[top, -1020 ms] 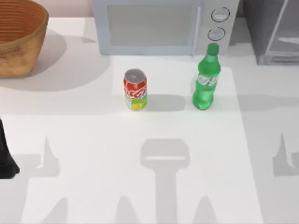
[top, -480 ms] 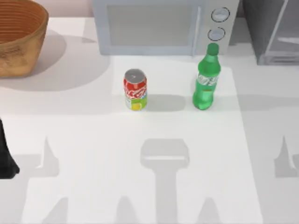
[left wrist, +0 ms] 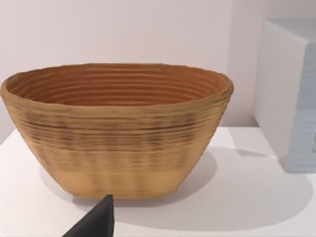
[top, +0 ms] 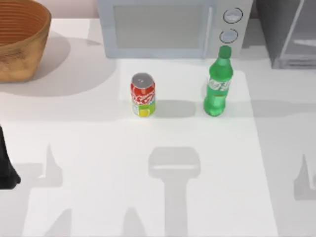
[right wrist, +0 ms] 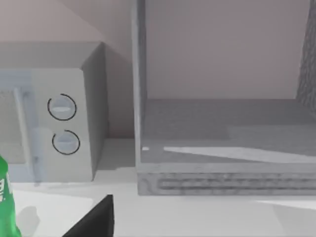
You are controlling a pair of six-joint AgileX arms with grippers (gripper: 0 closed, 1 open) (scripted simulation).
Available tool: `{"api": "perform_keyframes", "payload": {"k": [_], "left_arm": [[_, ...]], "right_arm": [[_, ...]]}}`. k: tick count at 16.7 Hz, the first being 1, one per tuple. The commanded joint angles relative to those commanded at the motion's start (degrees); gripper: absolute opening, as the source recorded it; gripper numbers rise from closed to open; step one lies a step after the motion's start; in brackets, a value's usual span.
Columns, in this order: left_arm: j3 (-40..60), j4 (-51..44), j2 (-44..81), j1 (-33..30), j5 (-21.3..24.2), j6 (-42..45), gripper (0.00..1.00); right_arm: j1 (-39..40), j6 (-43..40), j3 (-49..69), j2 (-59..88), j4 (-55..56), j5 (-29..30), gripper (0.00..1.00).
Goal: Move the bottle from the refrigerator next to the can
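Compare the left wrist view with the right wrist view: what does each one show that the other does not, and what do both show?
Left wrist view alone: the woven basket standing upright on the white table.

Right wrist view alone: the refrigerator with its interior open to view, the microwave's two round knobs, and an edge of the green bottle.

Both: the light-grey microwave, the table, and a dark end effector finger.

The top view looks down at a slant on the table (top: 148,197), taking in its far edge. The left wrist view sits low and close, facing the basket (left wrist: 118,128) at the far left corner. The right wrist view, also low, faces the refrigerator (right wrist: 222,148) at the far right corner. Both wrist views share the microwave (right wrist: 49,128) with the top view.
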Motion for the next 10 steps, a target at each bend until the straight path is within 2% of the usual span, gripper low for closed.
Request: {"api": "perform_keyframes", "payload": {"k": [6,10], "left_arm": [[0.00,0.00,0.00,0.00,0.00,0.00,1.00],[0.00,0.00,0.00,0.00,0.00,0.00,1.00]], "right_arm": [[0.07,-0.08,12.91,-15.86,-31.60,-0.27,1.00],[-0.02,-0.35,20.11,-24.65,-48.57,-0.29,1.00]]}}
